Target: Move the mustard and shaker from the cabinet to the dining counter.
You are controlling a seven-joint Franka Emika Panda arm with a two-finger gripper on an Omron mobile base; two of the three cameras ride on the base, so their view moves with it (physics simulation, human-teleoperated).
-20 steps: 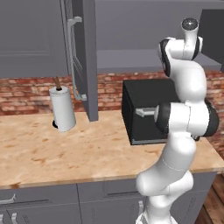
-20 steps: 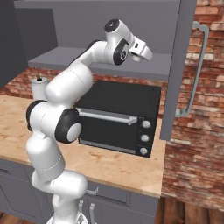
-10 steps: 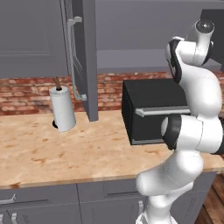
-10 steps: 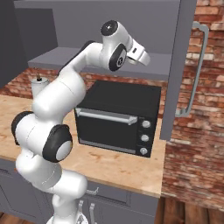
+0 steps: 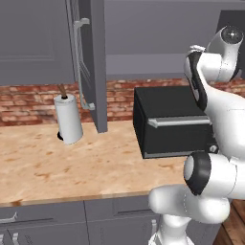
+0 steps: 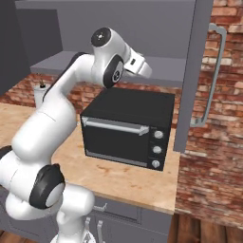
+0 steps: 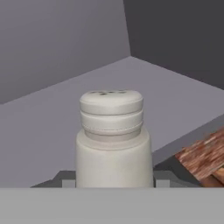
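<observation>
paper towel roll [image 5: 68,119]: white, upright on a dark stand, far left of the wood-grain tabletop [image 5: 72,162], close to the brick backsplash [image 5: 28,103].

cabinet [image 5: 33,43]: grey wall unit above the tabletop. one door [image 5: 93,62] stands open, edge-on toward the camera in the left base view, with a silver bar handle [image 5: 82,62]. in the right base view another open door [image 6: 192,71] hangs at the right, its bar handle [image 6: 211,76] in front of brick wall.

cabinet shelf [image 7: 183,100]: grey, flat, seen close in the hand view and as a pale ledge [image 6: 161,66] in the right base view.

shaker [image 7: 113,140]: pale grey cylinder with a ribbed, rounded cap and small holes on top, upright, in the lower middle of the hand view, with the grey cabinet shelf and back wall around it. it sits between two small dark finger tips [image 7: 65,178] at either side of its base.

gripper [image 6: 144,71]: at the end of the white arm, reaching in at shelf level above the oven. the jaws stand partly spread at both sides of the shaker; whether they press on it i cannot tell.

oven [image 5: 174,122]: black countertop box with a silver bar handle and three knobs [image 6: 155,149], on the right part of the tabletop, below the gripper.

drawer units [image 5: 48,225]: grey, beneath the tabletop.
</observation>
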